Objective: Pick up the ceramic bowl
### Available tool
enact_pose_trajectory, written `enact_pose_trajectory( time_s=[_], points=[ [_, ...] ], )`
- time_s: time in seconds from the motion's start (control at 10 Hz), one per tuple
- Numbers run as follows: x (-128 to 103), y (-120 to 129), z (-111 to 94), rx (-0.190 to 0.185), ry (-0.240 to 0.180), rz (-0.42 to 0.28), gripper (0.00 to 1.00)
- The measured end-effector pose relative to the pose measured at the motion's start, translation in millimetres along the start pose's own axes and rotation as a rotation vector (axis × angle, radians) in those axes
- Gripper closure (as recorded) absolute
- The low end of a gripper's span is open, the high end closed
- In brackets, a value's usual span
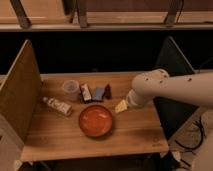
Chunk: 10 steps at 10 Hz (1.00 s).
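Observation:
The ceramic bowl (96,120) is wide, shallow and orange-red with a darker rim. It sits upright on the wooden table (60,137), near the middle front. My gripper (122,106) is at the end of the white arm (170,89) that reaches in from the right. It hangs just right of the bowl's upper right rim, well above the table.
A translucent plastic cup (70,88) stands behind the bowl at the left. A small bottle (57,105) lies on its side at the left. Several snack packets (97,92) lie behind the bowl. A wooden panel stands at the table's left (19,90) end and a dark panel at the right end.

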<state>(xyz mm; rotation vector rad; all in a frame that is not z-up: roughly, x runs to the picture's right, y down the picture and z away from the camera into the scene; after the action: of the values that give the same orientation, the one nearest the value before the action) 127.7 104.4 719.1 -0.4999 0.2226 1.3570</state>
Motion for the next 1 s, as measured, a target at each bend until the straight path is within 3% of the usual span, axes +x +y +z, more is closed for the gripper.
enact_pose_trajectory(
  time_s=[0.2, 0.4, 0.7, 1.0],
  points=[
    [5, 1, 7, -0.006, 0.01, 0.007, 0.2],
    [38, 17, 52, -0.059, 0.087, 0.04, 0.2],
    [73, 32, 110, -0.098, 0.197, 0.067, 0.2],
    [68, 44, 141, -0.096, 0.243, 0.039, 0.2]
  ],
)
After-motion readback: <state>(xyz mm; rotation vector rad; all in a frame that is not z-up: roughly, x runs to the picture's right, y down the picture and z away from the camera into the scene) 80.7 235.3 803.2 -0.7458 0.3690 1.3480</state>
